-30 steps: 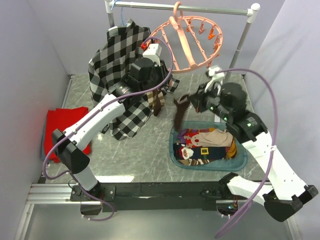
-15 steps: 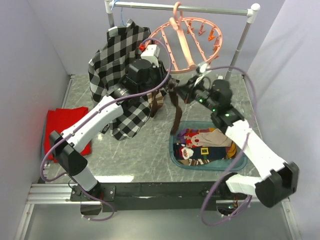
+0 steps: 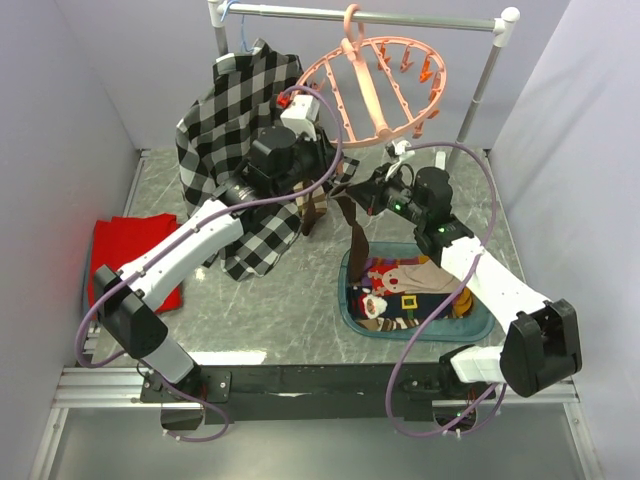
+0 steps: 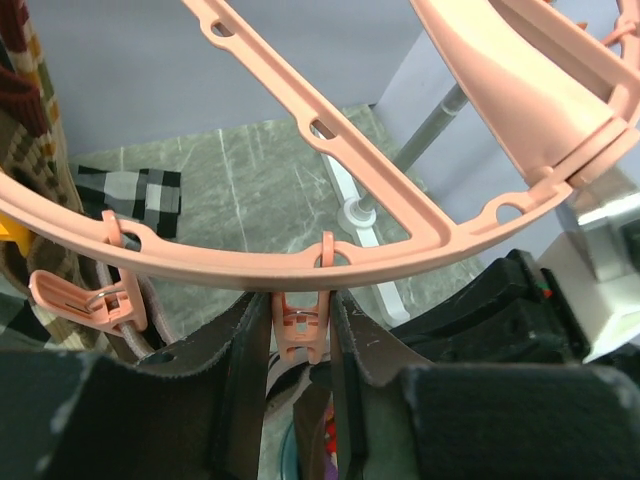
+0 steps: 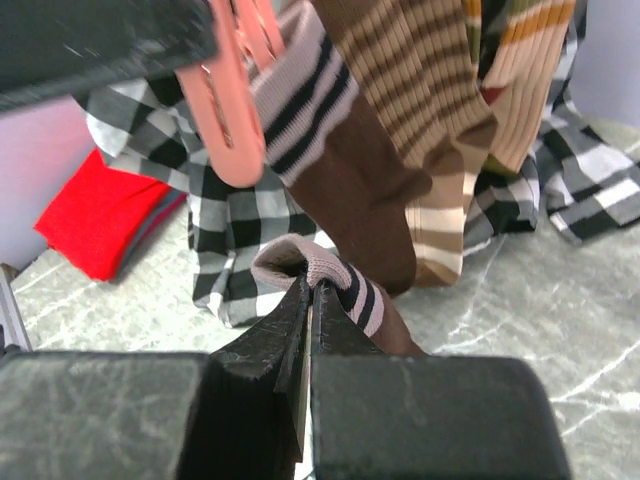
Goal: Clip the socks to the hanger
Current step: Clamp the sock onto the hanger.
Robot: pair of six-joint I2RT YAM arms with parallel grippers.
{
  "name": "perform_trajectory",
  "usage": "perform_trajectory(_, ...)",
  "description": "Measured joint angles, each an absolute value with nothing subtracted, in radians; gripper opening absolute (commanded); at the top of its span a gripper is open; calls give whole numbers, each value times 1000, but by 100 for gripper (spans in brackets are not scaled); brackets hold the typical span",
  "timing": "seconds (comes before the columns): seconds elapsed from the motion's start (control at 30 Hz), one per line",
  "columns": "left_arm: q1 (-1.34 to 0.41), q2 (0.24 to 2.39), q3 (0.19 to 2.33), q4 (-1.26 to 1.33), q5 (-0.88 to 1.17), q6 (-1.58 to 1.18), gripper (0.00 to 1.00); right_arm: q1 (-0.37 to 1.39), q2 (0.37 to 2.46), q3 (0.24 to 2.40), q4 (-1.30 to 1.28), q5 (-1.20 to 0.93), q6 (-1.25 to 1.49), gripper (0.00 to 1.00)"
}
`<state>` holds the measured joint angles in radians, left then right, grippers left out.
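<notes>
The right gripper [image 5: 312,296] is pinched fully together on the cuff of a brown sock [image 5: 345,285], a mauve band with dark stripes folded over the fingertips. In the overhead view the sock dangles straight down from that grip in the middle of the frame, its toe hanging over the left end of the teal bin [image 3: 483,322], where the other loose socks lie. Its long axis is therefore vertical, cuff uppermost (the end that has to go into a clip).

The left gripper [image 4: 297,345] is closed partway round one pink clip [image 4: 299,318] that hangs from the lower rim of the hanger [image 3: 370,90]. Its two fingers press the clip's sides. I judge this squeeze is meant to spread the clip's mouth, though the mouth points away from the left wrist camera, so I cannot tell whether it is gaping.

The relation that matters shows in the right wrist view. The pink clip sits in the upper left of the frame and the held cuff low in the centre, so the clip lies up and to the left of the cuff. They are near but apart. Two striped socks [image 5: 420,90] hang just behind, in the upper middle of the frame, probably clipped to neighbouring clips.

The right arm is the one that must close the gap, lifting the cuff up and leftward into the clip's mouth while the left arm keeps the clip steady. The risk is the folded cuff arriving too thick, or snagging on the hanging socks.
</notes>
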<state>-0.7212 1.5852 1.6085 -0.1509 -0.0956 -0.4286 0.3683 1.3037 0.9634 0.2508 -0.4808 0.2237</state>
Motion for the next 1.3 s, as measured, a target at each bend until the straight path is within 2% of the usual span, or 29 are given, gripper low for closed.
perform_trajectory(0.97,-717,1579,1556,-60,-45,-305,1,357,1283,1016,364,-482,266,0)
perform_trajectory(1.3,-717,1564,1516,3,-40,-302,8,346,1283,1021,396,-505,323,0)
